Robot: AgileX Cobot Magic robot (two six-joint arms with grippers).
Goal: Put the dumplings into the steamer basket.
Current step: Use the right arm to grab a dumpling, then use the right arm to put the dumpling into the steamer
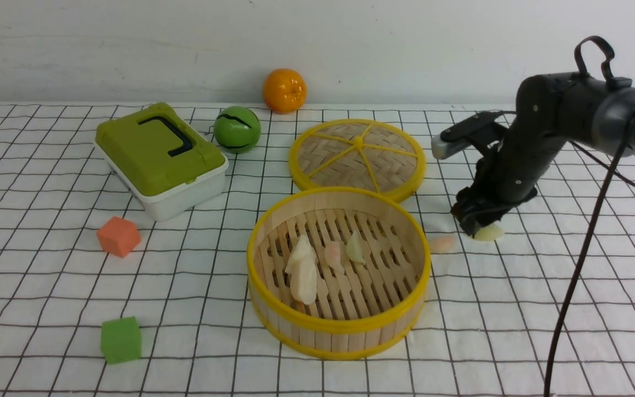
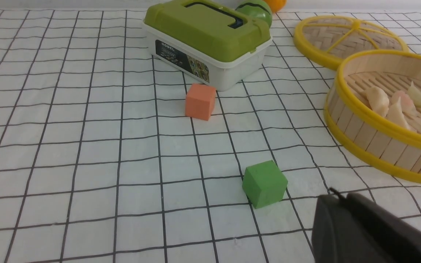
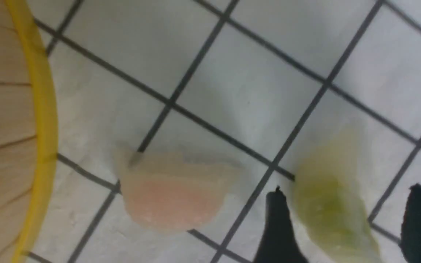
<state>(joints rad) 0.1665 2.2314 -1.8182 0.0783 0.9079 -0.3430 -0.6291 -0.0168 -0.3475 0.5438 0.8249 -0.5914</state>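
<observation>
The steamer basket [image 1: 339, 325] stands at the front middle of the checked cloth, with several dumplings [image 1: 302, 270] lying on its slatted floor. Two more dumplings lie on the cloth to its right: a pinkish one [image 1: 442, 243] [image 3: 170, 193] close to the basket wall, and a light green one [image 1: 488, 232] [image 3: 327, 204] further right. My right gripper [image 1: 474, 223] [image 3: 346, 195] is low over the green one, open, with a finger on either side of it. My left gripper [image 2: 336, 197] is shut on nothing, above the cloth near the green cube, and shows only in its wrist view.
The flat woven lid [image 1: 357, 157] lies behind the basket. A green-lidded white box [image 1: 160, 157], a green ball [image 1: 236, 129] and an orange [image 1: 284, 90] sit at the back left. An orange cube [image 1: 118, 236] and a green cube [image 1: 121, 339] lie on the left.
</observation>
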